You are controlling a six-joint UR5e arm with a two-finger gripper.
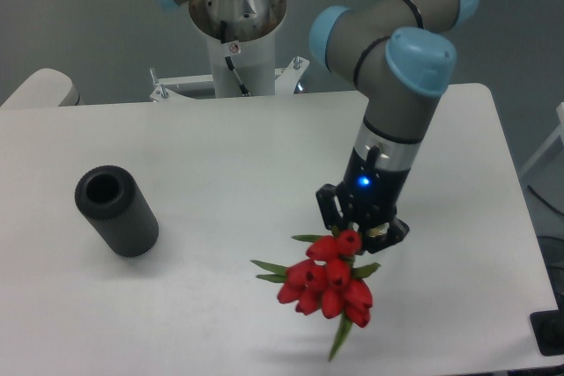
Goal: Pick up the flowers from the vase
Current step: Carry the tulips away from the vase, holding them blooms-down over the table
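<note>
Flowers [328, 281] are held as a tight red bunch directly below and slightly toward the camera from the gripper [360, 237], whose two dark fingers are closed on the stems where they disappear behind the topmost buds. The bunch spreads from the gripper down the picture and a little to the picture's left, buds facing up toward the camera; narrow green leaves stick out to the left, and one points down past the lowest bud. A faint shadow lies on the table [458, 217] beneath the bunch, so it looks to be carried clear of the surface, though how far clear I cannot tell.

Taking the vase [115, 210] as the landmark: the dark cylinder sits well apart, off to the picture's left of the bunch and somewhat farther from the camera, standing upright so that its round mouth faces up. Nothing is in that mouth. The flowers are fully out of the vase and on the opposite side of the table from it, nearer the front edge.

Judged from this, the pick itself is done; what remains turns on the buds facing up with the stems beneath, so any lowering would meet the stems first.
</note>
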